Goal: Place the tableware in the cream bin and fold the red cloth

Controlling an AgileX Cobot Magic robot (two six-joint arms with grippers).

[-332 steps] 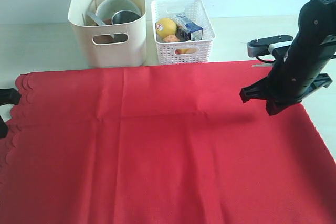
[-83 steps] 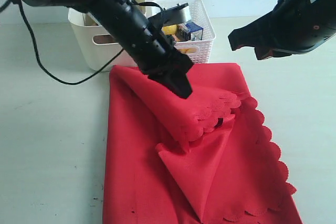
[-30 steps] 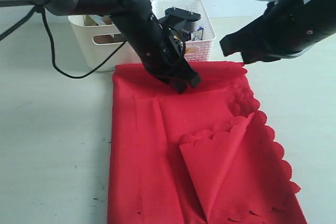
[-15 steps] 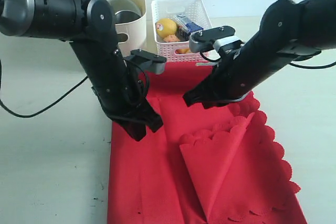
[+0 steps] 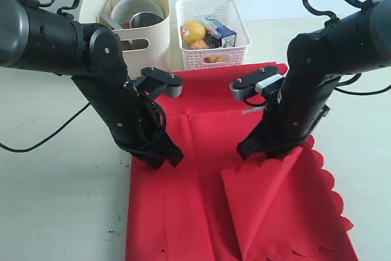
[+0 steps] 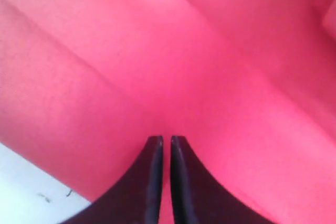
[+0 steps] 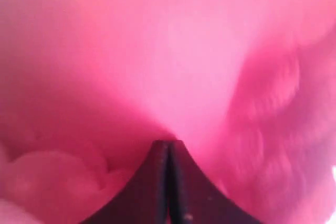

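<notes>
The red cloth (image 5: 195, 212) lies folded into a tall strip on the table, with a triangular flap lying on its right half. My left gripper (image 5: 166, 158) (image 6: 166, 140) is shut, its tips pressed down on the cloth near the strip's left edge. My right gripper (image 5: 255, 151) (image 7: 168, 142) is shut too, its tips pushed into the rumpled top of the flap. The red cloth (image 6: 210, 51) (image 7: 157, 51) fills both wrist views. The cream bin (image 5: 131, 47) stands at the back, holding the pale bowl (image 5: 129, 9), steel cup (image 5: 146, 20) and a spoon handle (image 5: 110, 21).
A white lattice basket (image 5: 214, 53) with a lemon (image 5: 192, 30) and a milk carton (image 5: 220, 32) stands right of the bin, touching the cloth's far edge. Bare pale table (image 5: 61, 200) lies on both sides of the strip.
Both arms have come down and nearer. The right gripper now presses on the flap's scalloped top edge, and the left has moved a long way across to the left part of the cloth.
</notes>
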